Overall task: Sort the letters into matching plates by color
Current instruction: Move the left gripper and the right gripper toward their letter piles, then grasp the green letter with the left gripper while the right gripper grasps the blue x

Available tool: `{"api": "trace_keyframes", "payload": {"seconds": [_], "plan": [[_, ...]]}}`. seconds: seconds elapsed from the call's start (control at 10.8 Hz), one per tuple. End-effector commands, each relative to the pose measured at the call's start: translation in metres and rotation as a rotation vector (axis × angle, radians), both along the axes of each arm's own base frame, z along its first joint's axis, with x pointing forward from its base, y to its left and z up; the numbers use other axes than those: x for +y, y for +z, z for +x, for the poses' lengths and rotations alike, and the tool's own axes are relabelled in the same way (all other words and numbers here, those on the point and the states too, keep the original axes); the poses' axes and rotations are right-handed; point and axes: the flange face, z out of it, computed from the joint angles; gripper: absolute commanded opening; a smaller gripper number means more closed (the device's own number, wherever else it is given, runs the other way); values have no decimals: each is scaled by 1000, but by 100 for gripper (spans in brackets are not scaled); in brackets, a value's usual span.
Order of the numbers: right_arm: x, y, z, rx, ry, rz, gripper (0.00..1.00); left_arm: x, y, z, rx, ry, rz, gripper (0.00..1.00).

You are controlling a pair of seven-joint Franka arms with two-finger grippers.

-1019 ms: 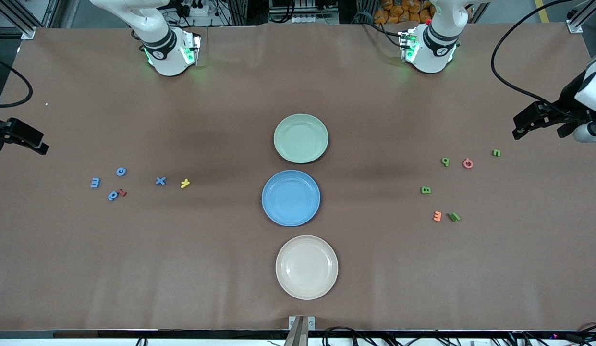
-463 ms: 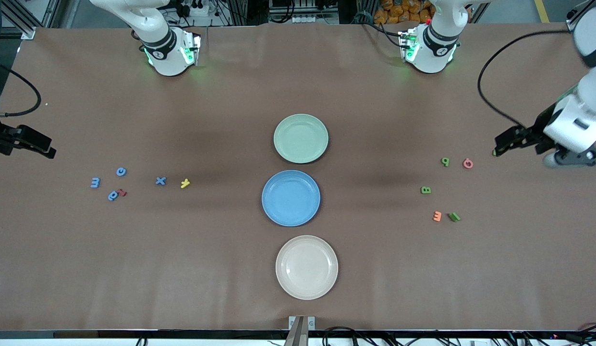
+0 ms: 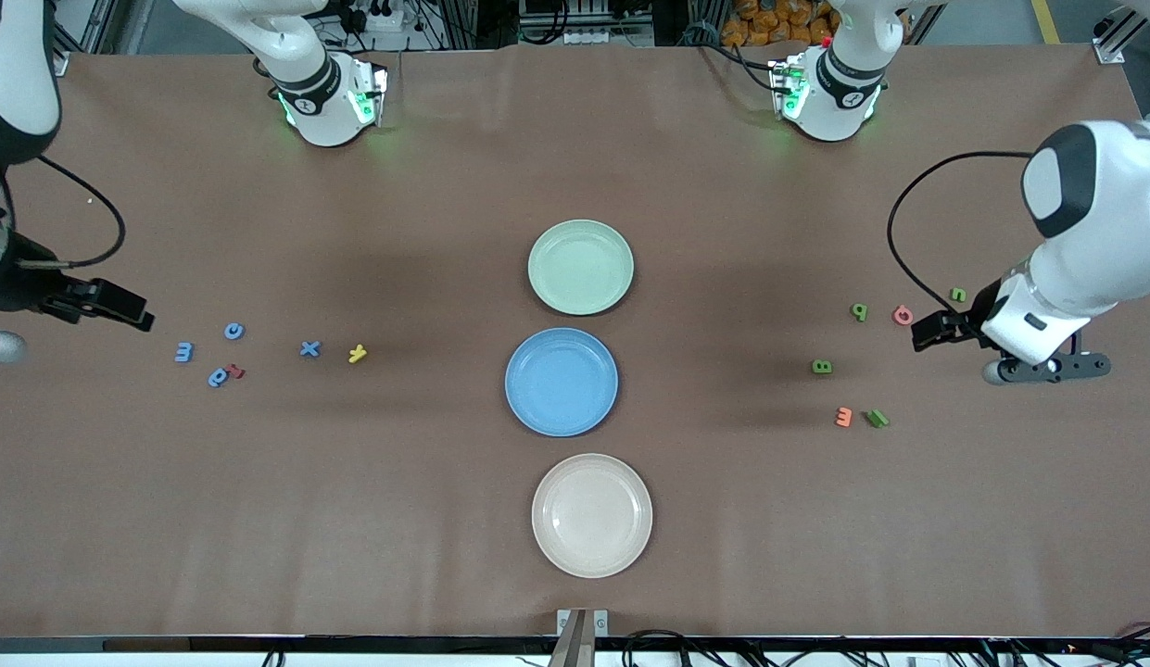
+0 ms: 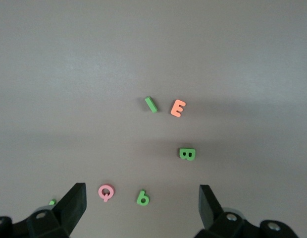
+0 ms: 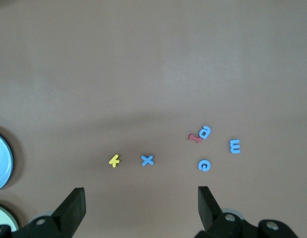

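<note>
The pale green plate (image 3: 581, 267) and the blue plate (image 3: 562, 382) lie mid-table, with nothing in either. Several blue letters (image 3: 233, 331) (image 5: 204, 165) lie scattered toward the right arm's end. My right gripper (image 3: 141, 320) (image 5: 140, 190) hangs open just beside them and holds nothing. Several green letters (image 3: 821, 367) (image 4: 187, 154) lie toward the left arm's end. My left gripper (image 3: 927, 332) (image 4: 141, 187) hangs open above a green b (image 4: 142, 198) and a pink Q (image 4: 106, 192), also holding nothing.
A beige plate (image 3: 591, 515) sits nearer the camera than the blue one. A yellow letter (image 3: 356, 353) and a red one (image 3: 236, 371) lie among the blue letters. An orange E (image 3: 843, 417) lies beside a green bar-shaped letter (image 3: 877, 418).
Both arms have swung in from the table's ends toward the letter groups, the left one over the green letters and the right one up to the blue ones. Nothing on the table has moved.
</note>
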Motion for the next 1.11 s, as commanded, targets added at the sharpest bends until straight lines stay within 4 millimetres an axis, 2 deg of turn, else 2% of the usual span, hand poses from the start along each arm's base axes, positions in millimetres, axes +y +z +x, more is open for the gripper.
{"api": "trace_keyframes", "payload": {"seconds": [0.0, 0.09, 0.19, 0.28, 0.37, 0.56, 0.65, 0.93, 1.02], "plan": [[2, -61, -21, -28, -59, 70, 100, -5, -53, 26, -8, 24, -25, 100], [2, -81, -24, -34, -65, 68, 100, -4, -77, 33, -10, 92, -27, 100], [4, -100, -27, -37, -67, 65, 100, 2, -88, 42, -18, 180, -33, 100], [6, -123, -32, -39, -70, 60, 100, 2, -92, 49, -18, 230, -38, 100], [8, -149, -39, -50, -104, 55, 100, -3, -106, 55, -3, 305, -40, 100], [15, -194, -41, -10, -134, 48, 100, 2, -127, 62, 19, 348, -43, 100], [17, -213, -41, 22, -132, 45, 100, -4, -137, 68, 29, 360, -45, 100], [24, -262, -53, 28, -124, 29, 100, 1, -152, 69, 49, 409, -44, 100], [25, -270, -54, 29, -123, 26, 100, 4, -163, 69, 64, 411, -42, 96]]}}
